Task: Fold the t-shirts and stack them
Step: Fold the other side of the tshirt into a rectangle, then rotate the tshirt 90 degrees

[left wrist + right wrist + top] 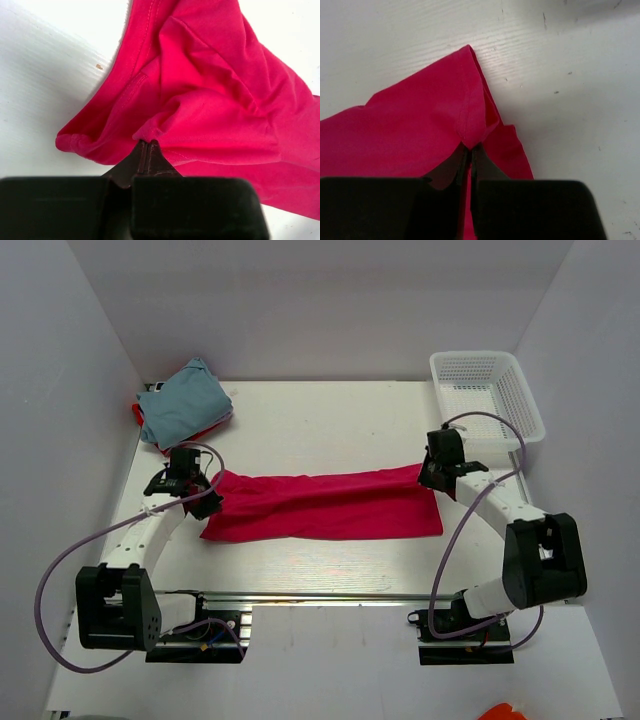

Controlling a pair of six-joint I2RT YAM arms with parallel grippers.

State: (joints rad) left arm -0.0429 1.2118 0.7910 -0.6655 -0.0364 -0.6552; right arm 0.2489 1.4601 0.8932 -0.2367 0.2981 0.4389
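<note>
Shirt held: L pincer, R pincer.

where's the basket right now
In the top view, the basket sits at the far right corner of the table, just beyond the right gripper holding the pink shirt.

At the table's far left corner, the blue-grey t-shirt covers most of the red t-shirt; only red slivers show. In the 2 wrist views, the magenta t-shirt runs past the frame edges. An orange object is cut off by the top view's bottom edge; type indeterminable.
</note>
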